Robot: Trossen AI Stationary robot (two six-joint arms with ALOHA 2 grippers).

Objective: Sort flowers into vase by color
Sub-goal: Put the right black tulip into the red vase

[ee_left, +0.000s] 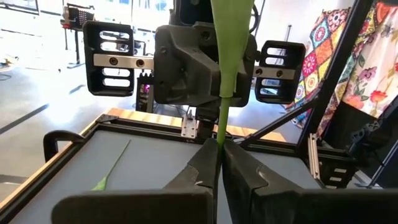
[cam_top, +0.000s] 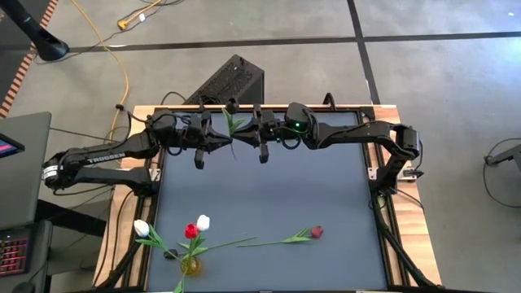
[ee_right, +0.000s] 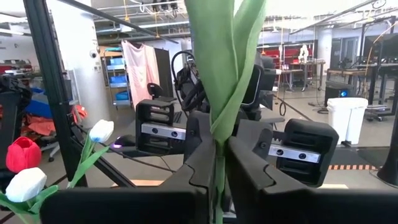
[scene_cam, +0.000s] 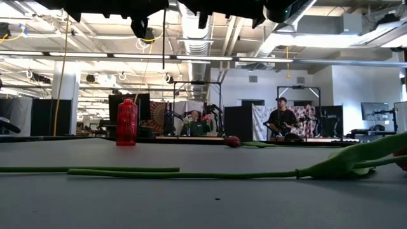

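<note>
Green stem and leaves of one flower (cam_top: 233, 124) hang between our two grippers, high over the far middle of the blue-grey table (cam_top: 269, 195). Our left gripper (cam_top: 221, 146) has its fingers pressed together on the thin stem, as its wrist view shows. Our right gripper (cam_top: 244, 140) faces it from the other side, its fingers slightly apart with the same stem and a twisted leaf running up between them; we cannot tell whether they grip it. We cannot see this flower's head.

At the near left edge, a small yellow vase (cam_top: 190, 264) holds a red tulip (cam_top: 190, 231) and a white tulip (cam_top: 203, 221). Another white tulip (cam_top: 142, 228) sits just left of them. A dark red tulip (cam_top: 316, 233) lies flat on the table to their right, stem pointing toward the vase. A red bottle-like object (scene_cam: 126, 122) stands on the far part of the table in the low view.
</note>
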